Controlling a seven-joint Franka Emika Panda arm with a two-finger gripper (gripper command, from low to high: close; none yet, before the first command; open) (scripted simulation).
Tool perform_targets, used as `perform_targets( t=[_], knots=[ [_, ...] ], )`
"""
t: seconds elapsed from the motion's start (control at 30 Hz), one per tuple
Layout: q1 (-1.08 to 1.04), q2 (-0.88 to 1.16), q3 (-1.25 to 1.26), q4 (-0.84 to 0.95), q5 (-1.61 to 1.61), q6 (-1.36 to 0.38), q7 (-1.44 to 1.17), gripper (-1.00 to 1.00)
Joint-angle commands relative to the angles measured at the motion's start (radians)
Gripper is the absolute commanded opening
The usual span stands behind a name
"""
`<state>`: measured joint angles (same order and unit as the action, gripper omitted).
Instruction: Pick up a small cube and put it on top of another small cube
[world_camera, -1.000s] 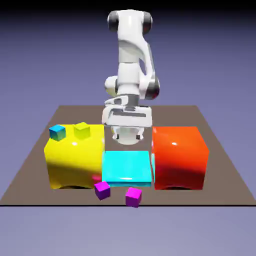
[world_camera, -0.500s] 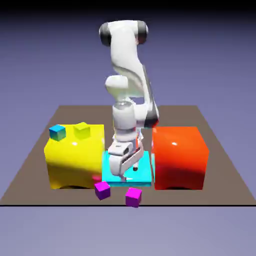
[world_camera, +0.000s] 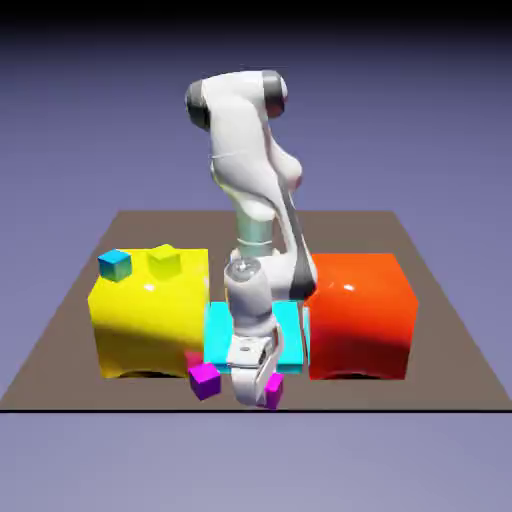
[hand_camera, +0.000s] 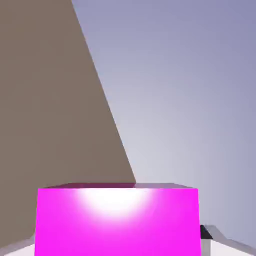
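Note:
My gripper is down at the table's front edge, shut on a small magenta cube that shows only in part behind the fingers. In the hand view this magenta cube fills the bottom of the picture, and a grey fingertip peeks out at its right side. A second magenta cube lies just to the exterior view's left of the gripper, apart from it. The small teal-blue cube sits on top of the big yellow block, at its far left corner.
A tiny yellow cube stands on the yellow block beside the teal one. A flat cyan block lies behind the gripper, with a big red block to its right. The brown table's front edge runs close by.
The arm has come down and forward, from over the cyan block to the right magenta cube. The jaws, open before, have closed on that cube.

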<state>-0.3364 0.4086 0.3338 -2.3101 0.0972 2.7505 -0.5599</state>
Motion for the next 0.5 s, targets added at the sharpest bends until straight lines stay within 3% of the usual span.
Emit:
perform_targets(
  t=[0.0,0.47],
  knots=[
    [-0.013,-0.036,0.012,-0.01,0.009,-0.026,-0.005,-1.0],
    [0.121,-0.433,-0.448,-0.009,-0.188,-0.333,0.449,-1.0]
  ],
)
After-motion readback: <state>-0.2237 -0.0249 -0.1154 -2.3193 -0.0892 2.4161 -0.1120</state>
